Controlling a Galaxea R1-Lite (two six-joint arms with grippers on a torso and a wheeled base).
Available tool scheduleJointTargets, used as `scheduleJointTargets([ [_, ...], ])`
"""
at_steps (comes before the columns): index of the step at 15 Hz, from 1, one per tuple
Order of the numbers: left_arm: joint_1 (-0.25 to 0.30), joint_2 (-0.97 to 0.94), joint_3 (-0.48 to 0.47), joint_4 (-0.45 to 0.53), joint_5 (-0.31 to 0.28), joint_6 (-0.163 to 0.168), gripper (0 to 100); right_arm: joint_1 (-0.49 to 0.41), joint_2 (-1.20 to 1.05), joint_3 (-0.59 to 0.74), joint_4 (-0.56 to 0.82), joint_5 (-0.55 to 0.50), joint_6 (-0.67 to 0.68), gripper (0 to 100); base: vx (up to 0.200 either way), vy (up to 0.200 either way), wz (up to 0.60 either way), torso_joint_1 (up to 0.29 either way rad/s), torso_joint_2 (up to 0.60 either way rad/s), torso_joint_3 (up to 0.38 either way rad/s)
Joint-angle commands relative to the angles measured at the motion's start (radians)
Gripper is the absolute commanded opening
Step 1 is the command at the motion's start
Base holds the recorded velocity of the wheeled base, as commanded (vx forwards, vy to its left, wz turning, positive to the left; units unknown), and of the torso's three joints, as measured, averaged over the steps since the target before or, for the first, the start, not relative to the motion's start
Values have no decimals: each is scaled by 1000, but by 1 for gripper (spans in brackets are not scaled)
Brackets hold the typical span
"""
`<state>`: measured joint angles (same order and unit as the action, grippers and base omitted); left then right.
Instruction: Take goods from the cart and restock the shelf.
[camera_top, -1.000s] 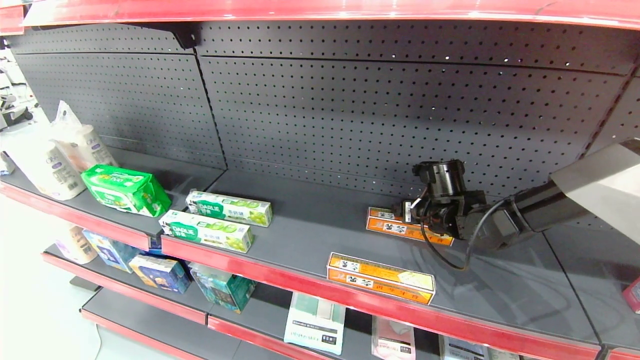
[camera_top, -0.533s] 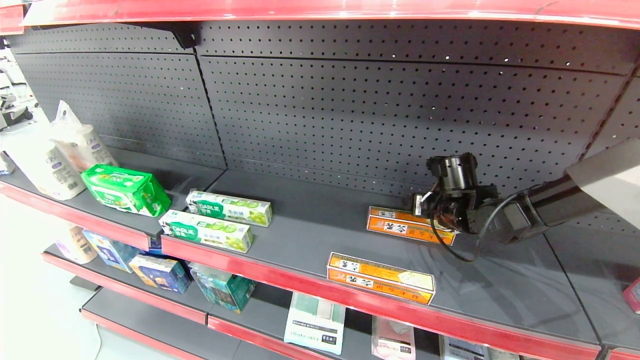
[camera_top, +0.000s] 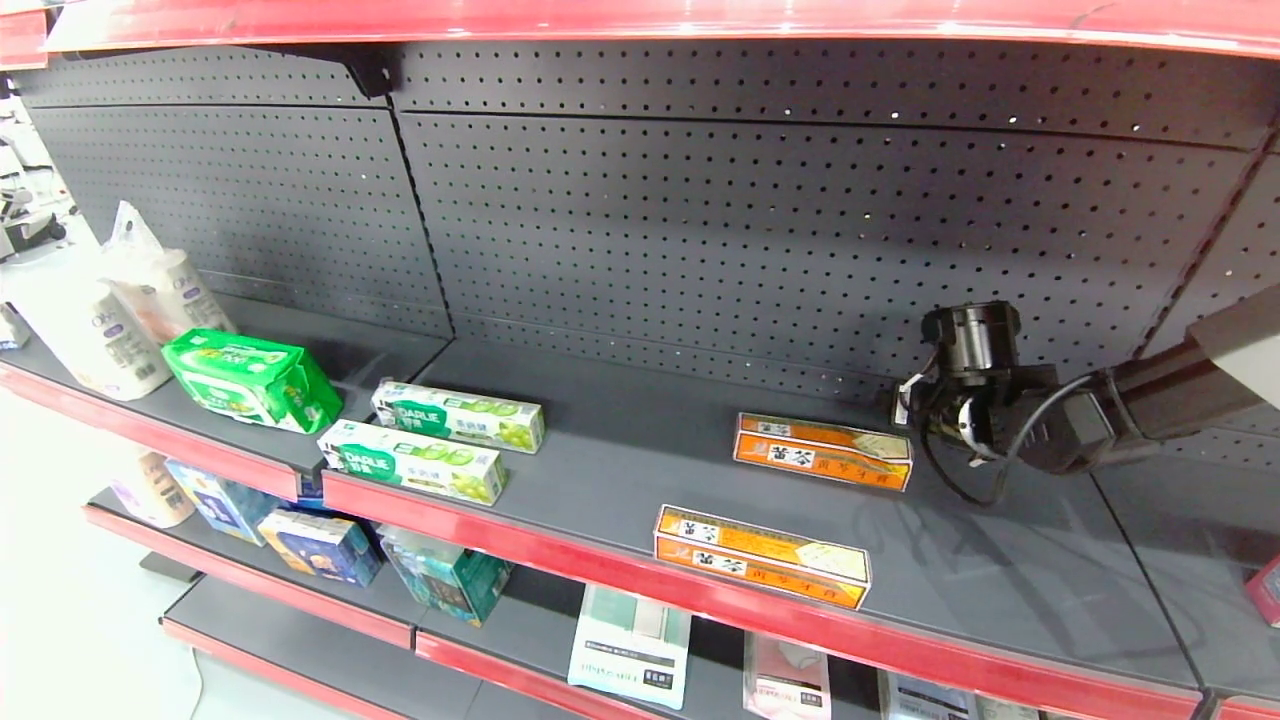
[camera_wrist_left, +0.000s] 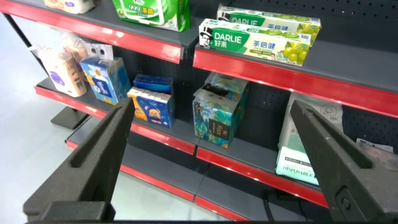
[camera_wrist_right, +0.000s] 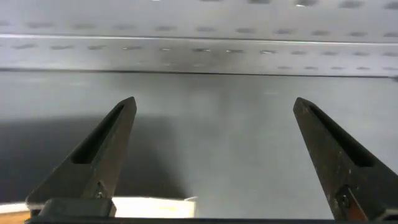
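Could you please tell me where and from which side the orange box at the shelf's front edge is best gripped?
Probably from above, gripping across its narrow width at mid-length. The front orange box lies flat with its long side along the shelf's red lip, and both long faces are free, so a centred grip should keep it level.

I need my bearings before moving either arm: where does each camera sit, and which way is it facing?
Head view: on the robot's head, facing forward and down at the shelf; the right arm shows at right.
Left wrist view: on the left wrist, facing the shelf's front and a lower teal box; the open left gripper frames it.
Right wrist view: on the right wrist, low over the shelf, facing the pegboard; the open right gripper frames it.
Shared: head and left wrist both show the front toothpaste box.
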<state>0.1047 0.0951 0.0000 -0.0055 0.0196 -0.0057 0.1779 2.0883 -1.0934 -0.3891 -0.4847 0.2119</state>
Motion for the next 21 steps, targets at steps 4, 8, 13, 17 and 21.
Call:
scheduleJointTargets([
  [4, 0, 2, 0, -1, 0, -2, 100, -43, -2, 23, 19, -14, -31, 100, 0, 0, 0, 0, 0, 0],
  [8, 0, 2, 0, -1, 0, 0, 100, -51, -5, 40, 35, -26, -43, 100, 0, 0, 0, 0, 0, 0],
  [13, 0, 2, 0, -1, 0, 0, 100, -47, -22, 70, 35, -28, -63, 100, 0, 0, 0, 0, 0, 0],
  [17, 0, 2, 0, -1, 0, 0, 100, -34, -34, 86, 35, -31, -63, 100, 0, 0, 0, 0, 0, 0],
  [21, 0, 2, 0, -1, 0, 0, 100, -24, -48, 109, 35, -35, -63, 100, 0, 0, 0, 0, 0, 0],
])
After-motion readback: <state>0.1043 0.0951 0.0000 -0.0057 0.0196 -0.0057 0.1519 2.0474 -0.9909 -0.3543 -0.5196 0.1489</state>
